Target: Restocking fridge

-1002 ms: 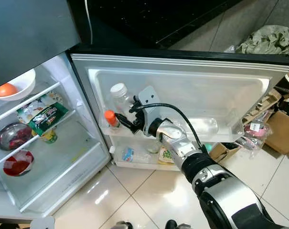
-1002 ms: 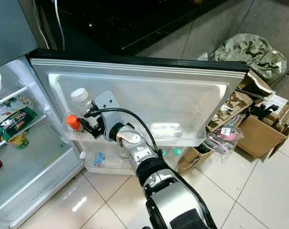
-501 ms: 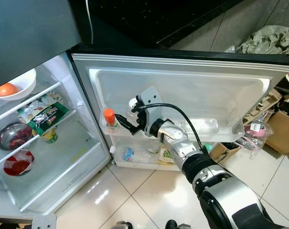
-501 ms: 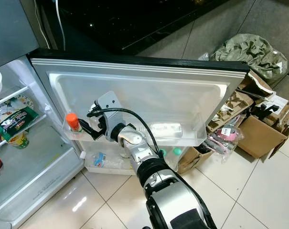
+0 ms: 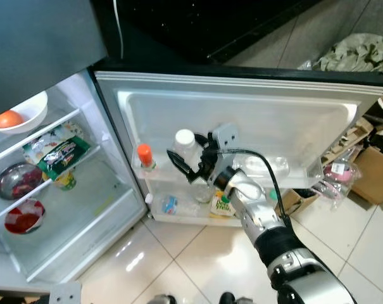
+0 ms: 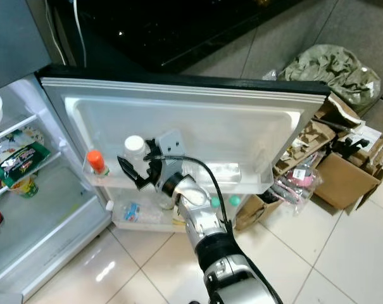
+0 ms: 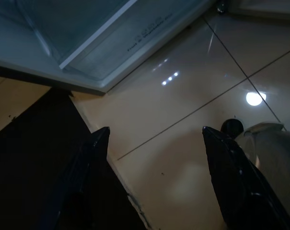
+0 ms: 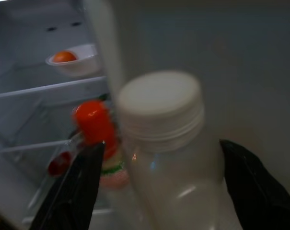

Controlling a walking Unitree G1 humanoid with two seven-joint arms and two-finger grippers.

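Kitchen, glossy beige tile floor (image 5: 178,266); fridge door (image 5: 242,114) swung wide open across the middle of the head views, fridge interior shelves (image 5: 45,158) at left, cardboard boxes (image 6: 349,171) and clutter at far right.

Task item: clear bottle with white screw cap (image 5: 184,147), standing upright in the upper door bin (image 5: 292,180), centre-left of the frame. An orange-capped bottle (image 5: 144,157) stands just beside it, toward the hinge side. Lower door bin holds plastic bottles.

Right gripper (image 5: 190,168): fingers spread, one on each side of the clear bottle's body below the cap; wrist view confirms fingers (image 8: 77,191) flanking the bottle (image 8: 168,158), not pinching. Contact cannot be told.

Left gripper (image 7: 154,172): hangs idle over the floor, fingers apart, nothing between them.

Handling judgement: bottle looks like rigid thin plastic, smooth-walled, so likely slippery; contents unclear, weight probably moderate at most. Best hold is mid-body, below the cap threads, squeezing lightly to avoid denting. Keep it upright; the neighbouring orange-capped bottle is close enough to be knocked.
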